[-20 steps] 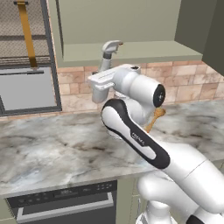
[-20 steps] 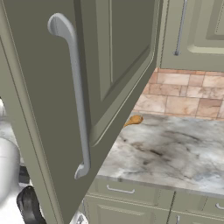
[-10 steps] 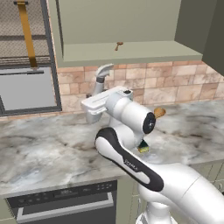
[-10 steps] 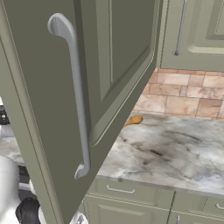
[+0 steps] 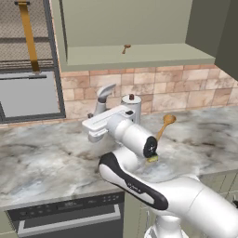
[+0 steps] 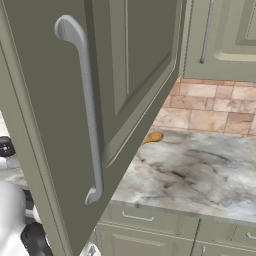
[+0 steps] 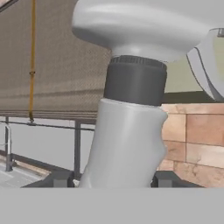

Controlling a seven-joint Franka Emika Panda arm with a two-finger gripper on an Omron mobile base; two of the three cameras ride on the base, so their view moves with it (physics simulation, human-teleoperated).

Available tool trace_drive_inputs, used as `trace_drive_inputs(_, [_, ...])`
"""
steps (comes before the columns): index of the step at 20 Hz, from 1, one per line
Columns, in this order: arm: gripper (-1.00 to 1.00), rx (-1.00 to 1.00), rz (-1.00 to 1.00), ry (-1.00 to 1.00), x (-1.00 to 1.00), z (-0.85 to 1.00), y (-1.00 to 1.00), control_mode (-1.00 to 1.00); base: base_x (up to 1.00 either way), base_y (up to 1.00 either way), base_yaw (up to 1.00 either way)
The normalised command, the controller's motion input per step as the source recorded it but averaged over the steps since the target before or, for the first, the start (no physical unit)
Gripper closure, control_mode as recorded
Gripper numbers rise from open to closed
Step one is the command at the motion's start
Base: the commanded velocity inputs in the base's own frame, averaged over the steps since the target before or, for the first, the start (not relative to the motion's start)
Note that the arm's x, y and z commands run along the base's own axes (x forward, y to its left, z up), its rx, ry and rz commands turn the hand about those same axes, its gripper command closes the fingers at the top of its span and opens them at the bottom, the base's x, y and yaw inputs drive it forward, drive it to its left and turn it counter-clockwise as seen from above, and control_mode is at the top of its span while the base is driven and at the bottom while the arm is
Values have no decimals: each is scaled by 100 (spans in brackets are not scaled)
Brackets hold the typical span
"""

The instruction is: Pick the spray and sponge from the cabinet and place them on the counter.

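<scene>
End effector [image 7: 116,181] was clamped on the spray [image 7: 124,144]: in the hand view both dark tips sat at the bottom centre of the frame, one at either flank of the bottle's pale body, with the dark collar and the wide trigger head rising toward the top of the frame. The spray's long axis therefore ran straight out from the tips and leaned a little to the right in that frame.

In the left base view the end effector [image 5: 95,132] sat left of centre, with the spray's nozzle head [image 5: 104,95] sticking up and to the right above it, against the brick wall. The bench [image 5: 42,158] lay directly below, across the middle of the frame, and the bottle's base looked to be near it or still just above; I could not tell whether it touched. The coming move seemed to turn on that short drop: the spray would need to go base-first, upright, onto bare marble left of the white roll [image 5: 131,106].

Sponge [image 5: 152,159] showed as a yellow-green sliver on the bench just right of the arm's elbow, beside the wooden spoon [image 5: 163,125]. Cabinet [image 5: 130,55], at the top of the frame, stood open, its shelf bare apart from a small brown item at the back.
</scene>
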Motion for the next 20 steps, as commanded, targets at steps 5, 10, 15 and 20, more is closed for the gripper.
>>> trace_drive_inputs(5, [100,-1,0,1,19,-50,4,-100,0,0,0])
trace_drive_inputs(10, [100,0,0,6,26,-52,17,-100,0,0,0])
trace_drive_inputs(15, [100,0,0,8,20,-60,24,-100,0,0,0])
trace_drive_inputs(20, [100,0,0,9,19,-64,26,-100,0,0,0])
